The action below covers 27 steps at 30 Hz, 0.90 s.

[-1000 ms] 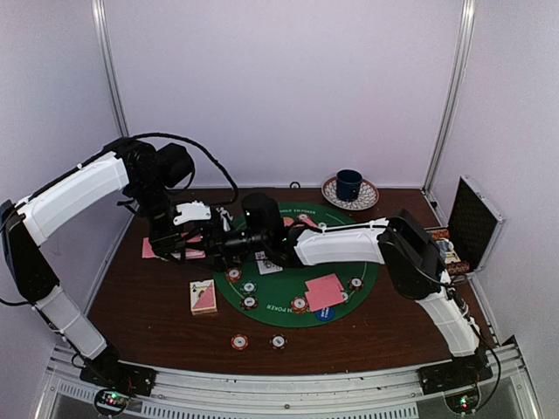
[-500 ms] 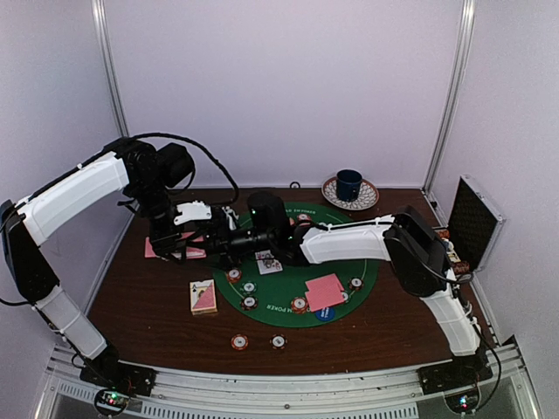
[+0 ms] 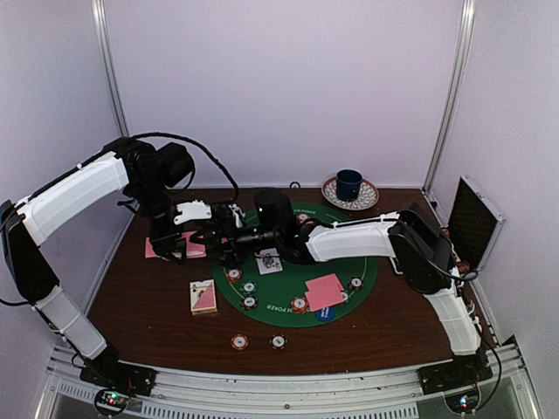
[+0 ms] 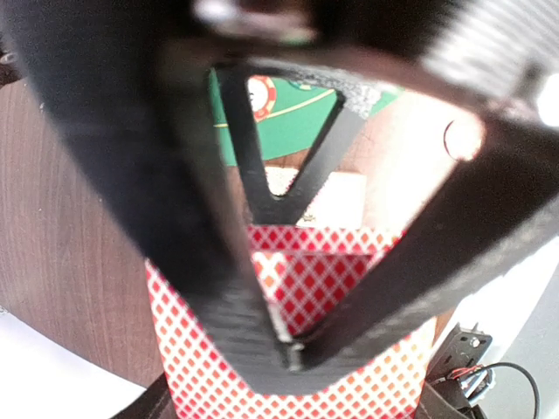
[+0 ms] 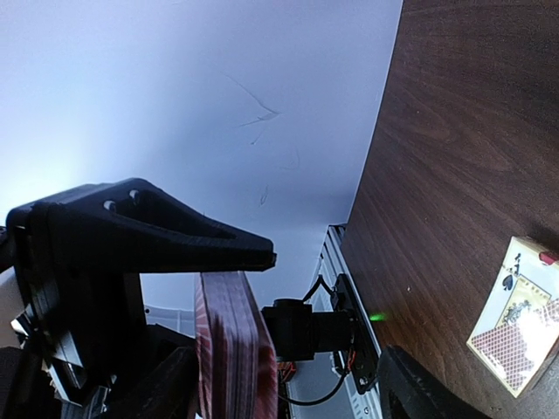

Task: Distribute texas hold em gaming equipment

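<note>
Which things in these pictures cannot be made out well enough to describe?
Faces of the deck of cards: the left wrist view shows only backs, partly covered by the left gripper.
Blue button disc: top view, mostly under the pink cards.
Inside of the case: top view, too small and partly behind the right arm.
Right gripper: top view, jaws lost in the dark cluster around the deck; the right wrist view's bottom edge cuts them off.

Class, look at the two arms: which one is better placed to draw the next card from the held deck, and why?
Right. The right gripper has open jaws beside the deck. The left gripper is shut on that deck, so it likely only holds.
</note>
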Each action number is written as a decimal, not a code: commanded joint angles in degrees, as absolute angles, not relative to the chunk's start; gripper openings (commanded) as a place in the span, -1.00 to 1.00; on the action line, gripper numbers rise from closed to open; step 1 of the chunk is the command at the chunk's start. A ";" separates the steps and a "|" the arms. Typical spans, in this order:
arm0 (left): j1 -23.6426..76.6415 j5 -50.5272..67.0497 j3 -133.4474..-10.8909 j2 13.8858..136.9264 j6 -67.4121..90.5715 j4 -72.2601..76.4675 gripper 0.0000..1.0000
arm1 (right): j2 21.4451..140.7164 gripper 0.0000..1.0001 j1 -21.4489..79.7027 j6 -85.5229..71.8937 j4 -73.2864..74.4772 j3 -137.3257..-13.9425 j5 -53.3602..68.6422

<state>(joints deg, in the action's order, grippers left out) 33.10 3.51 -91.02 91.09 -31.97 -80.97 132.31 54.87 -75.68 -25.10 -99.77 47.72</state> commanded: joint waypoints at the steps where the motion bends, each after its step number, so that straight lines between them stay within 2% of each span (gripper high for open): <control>1: 33.13 4.37 -91.97 90.70 -31.58 -80.78 -1.00 | 131.39 0.51 55.63 -79.09 -30.29 -101.84 47.30; 14: 33.13 4.41 -91.76 90.73 -31.64 -81.26 -1.00 | 141.73 0.56 58.36 -84.97 -35.25 -112.41 48.54; 19: 33.13 4.30 -91.84 90.63 -31.64 -81.34 -1.00 | 142.57 0.54 58.15 -82.21 -30.69 -113.63 48.44; 27: 33.13 3.80 -91.49 90.18 -31.64 -81.43 -1.00 | 136.92 0.43 56.84 -68.86 -13.18 -108.13 42.38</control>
<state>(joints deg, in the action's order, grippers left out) 33.10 3.64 -91.00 91.15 -31.92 -81.06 140.29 57.89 -76.86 -25.21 -111.07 46.46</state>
